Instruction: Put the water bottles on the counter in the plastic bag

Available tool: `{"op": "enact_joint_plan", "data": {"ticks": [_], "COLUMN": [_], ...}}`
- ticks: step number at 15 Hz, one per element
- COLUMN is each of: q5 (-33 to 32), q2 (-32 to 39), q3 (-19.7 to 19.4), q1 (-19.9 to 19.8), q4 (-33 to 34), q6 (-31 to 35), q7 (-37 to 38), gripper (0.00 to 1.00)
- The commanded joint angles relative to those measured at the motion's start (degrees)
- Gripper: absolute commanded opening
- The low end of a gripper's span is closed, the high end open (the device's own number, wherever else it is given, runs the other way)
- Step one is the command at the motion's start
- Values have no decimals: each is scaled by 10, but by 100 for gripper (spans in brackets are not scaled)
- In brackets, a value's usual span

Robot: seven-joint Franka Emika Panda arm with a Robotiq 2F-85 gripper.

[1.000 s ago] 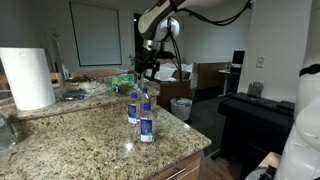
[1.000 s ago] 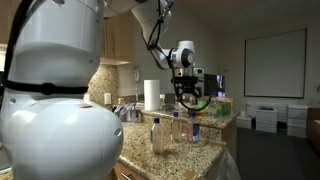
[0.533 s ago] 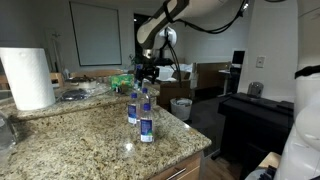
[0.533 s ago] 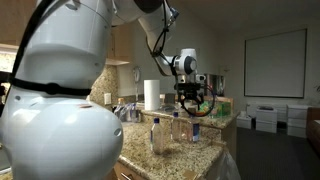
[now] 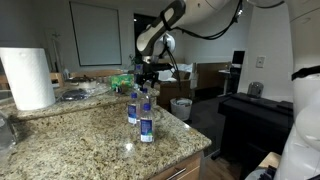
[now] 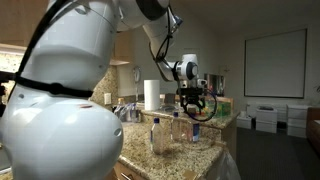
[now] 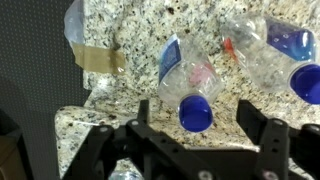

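Observation:
Several small clear water bottles with blue labels stand on the speckled granite counter (image 5: pixel 90 140); two show clearly in an exterior view (image 5: pixel 146 122) (image 5: pixel 133 106), three in an exterior view (image 6: pixel 156 135) (image 6: pixel 180 128) (image 6: pixel 195 128). My gripper (image 5: pixel 148 72) (image 6: pixel 192 100) hangs open just above and behind them. In the wrist view a bottle's blue cap (image 7: pixel 195 112) sits between my spread fingers (image 7: pixel 197 118), untouched; another bottle (image 7: pixel 270 55) stands to the right. A whitish bag-lined receptacle (image 5: pixel 181 106) stands on the floor beyond the counter. Translucent plastic (image 7: pixel 80 28) is taped at the counter edge.
A tall white paper-towel roll (image 5: pixel 28 78) (image 6: pixel 152 95) stands on the counter at the far side. Clutter and a green item (image 5: pixel 122 80) lie behind the bottles. The counter's rounded edge (image 5: pixel 190 135) drops off near the bottles. A dark piano (image 5: pixel 255 115) stands across the room.
My gripper has come down and moved slightly towards the bottles, still open. The bottles have not moved.

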Motion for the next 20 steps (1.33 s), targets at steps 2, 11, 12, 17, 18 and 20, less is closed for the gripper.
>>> {"op": "enact_joint_plan", "data": {"ticks": [2,11,12,17,18,20], "q5": [-15,-8,-8,-20,-20,-29], "q2": [18,18,14,-15,-29,-50], "q3": [0,3,3,-8,-11,-21], "q1": [0,-4,-5,-7,-12,-16], "q4": [13,11,8,-2,-10,-20], "q6": [23,26,25,-32,-45,-61], "q7": [3,-7,-8,-2,-11,-10], "gripper": [53,9,9,10,10,10]}}
